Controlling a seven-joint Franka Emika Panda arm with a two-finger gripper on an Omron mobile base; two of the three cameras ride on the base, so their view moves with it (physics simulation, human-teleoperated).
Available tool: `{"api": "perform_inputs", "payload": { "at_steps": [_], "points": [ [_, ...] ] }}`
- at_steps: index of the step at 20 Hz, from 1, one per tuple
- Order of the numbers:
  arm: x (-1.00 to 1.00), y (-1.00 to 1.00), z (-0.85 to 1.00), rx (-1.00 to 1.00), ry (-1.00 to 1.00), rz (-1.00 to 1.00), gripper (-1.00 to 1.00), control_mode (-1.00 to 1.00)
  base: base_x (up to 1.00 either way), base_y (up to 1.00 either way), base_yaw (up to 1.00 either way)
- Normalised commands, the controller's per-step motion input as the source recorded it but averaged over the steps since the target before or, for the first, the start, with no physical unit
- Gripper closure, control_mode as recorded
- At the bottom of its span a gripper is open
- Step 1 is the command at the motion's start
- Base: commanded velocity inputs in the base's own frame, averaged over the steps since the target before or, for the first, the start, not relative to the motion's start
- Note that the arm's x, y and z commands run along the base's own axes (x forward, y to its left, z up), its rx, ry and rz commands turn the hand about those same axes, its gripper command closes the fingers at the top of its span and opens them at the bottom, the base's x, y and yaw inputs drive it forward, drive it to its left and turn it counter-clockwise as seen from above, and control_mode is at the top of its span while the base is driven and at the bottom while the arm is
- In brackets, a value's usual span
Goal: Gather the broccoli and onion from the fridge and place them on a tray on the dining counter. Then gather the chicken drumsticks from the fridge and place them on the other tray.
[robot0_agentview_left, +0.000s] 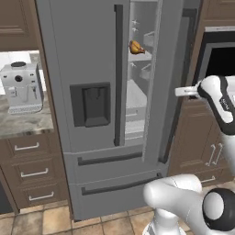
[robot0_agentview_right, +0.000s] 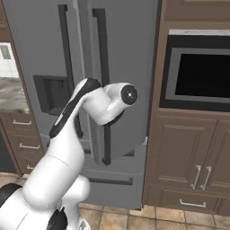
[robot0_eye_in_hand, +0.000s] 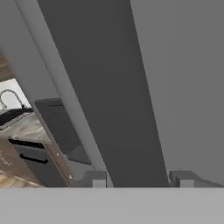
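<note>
The grey fridge [robot0_agentview_left: 87,46] [robot0_agentview_right: 130,67] stands with its right door [robot0_agentview_left: 161,78] swung partly open. Through the gap a golden-brown chicken drumstick [robot0_agentview_left: 136,47] lies on an upper shelf. My gripper [robot0_eye_in_hand: 138,179] is at that door's long dark handle [robot0_eye_in_hand: 109,87] [robot0_agentview_right: 101,45], one fingertip [robot0_eye_in_hand: 94,178] on each side of the bar, open with a thin gap on the left side. In the left base view the hand [robot0_agentview_left: 183,91] reaches in from the right at the door's edge. The broccoli, the onion, the trays and the dining counter are out of view.
A coffee machine [robot0_agentview_left: 20,87] stands on a stone worktop [robot0_agentview_left: 23,124] with wooden drawers, left of the fridge. A built-in oven [robot0_agentview_right: 202,72] and brown cabinets [robot0_agentview_right: 188,148] are close on the right. A faucet [robot0_eye_in_hand: 11,98] shows at the far left.
</note>
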Motion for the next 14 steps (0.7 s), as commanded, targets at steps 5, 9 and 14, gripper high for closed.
{"api": "perform_inputs", "payload": {
  "at_steps": [5,9,14],
  "points": [
    [-1.00,-0.62,0.23,0.03,0.17,0.18,1.00,-1.00,0.00,0.00,0.00],
    [-0.99,-0.69,-0.03,0.00,0.16,0.16,1.00,-1.00,0.00,0.00,0.00],
    [-0.73,-0.96,-0.29,0.00,0.25,0.00,1.00,-1.00,0.00,0.00,0.00]
  ]
}}
